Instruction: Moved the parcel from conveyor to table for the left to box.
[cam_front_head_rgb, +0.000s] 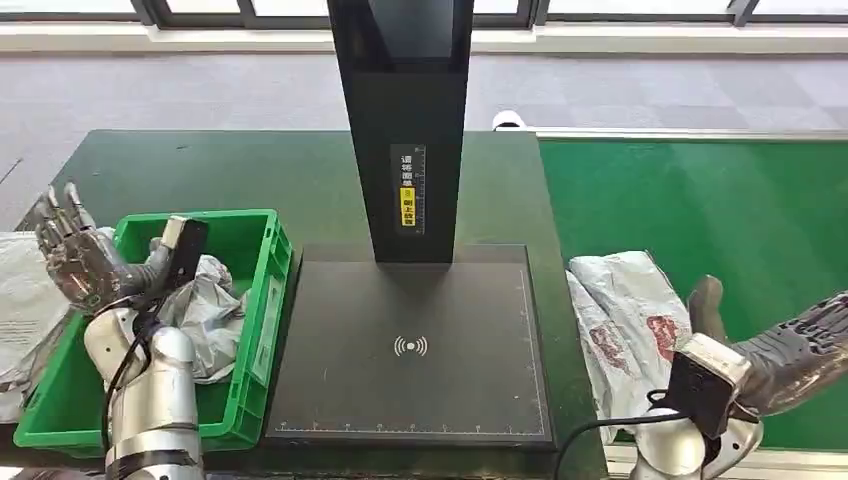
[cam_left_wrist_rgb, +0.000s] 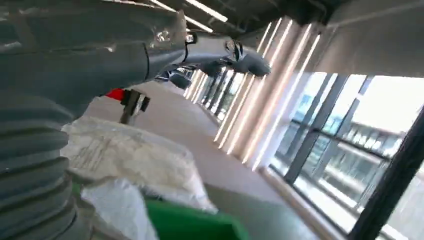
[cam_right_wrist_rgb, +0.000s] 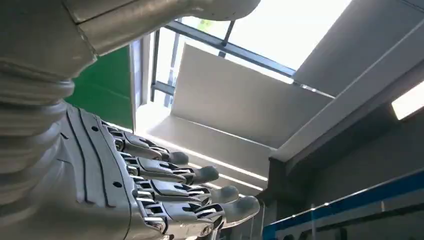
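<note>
A grey plastic parcel (cam_front_head_rgb: 625, 325) with red print lies at the conveyor's near left edge, partly over the table's right side. My right hand (cam_front_head_rgb: 790, 345) hovers just right of it over the green conveyor belt (cam_front_head_rgb: 720, 230), fingers (cam_right_wrist_rgb: 200, 192) stretched out and holding nothing. My left hand (cam_front_head_rgb: 75, 250) is raised above the left rim of the green crate (cam_front_head_rgb: 265, 300), fingers spread, empty. Another grey parcel (cam_front_head_rgb: 205, 310) lies inside the crate.
A black scanner stand (cam_front_head_rgb: 405, 130) rises from a flat black scale plate (cam_front_head_rgb: 410, 345) at the table's centre. More grey bags (cam_front_head_rgb: 20, 300) lie left of the crate. A white object (cam_front_head_rgb: 508, 120) sits at the conveyor's far corner.
</note>
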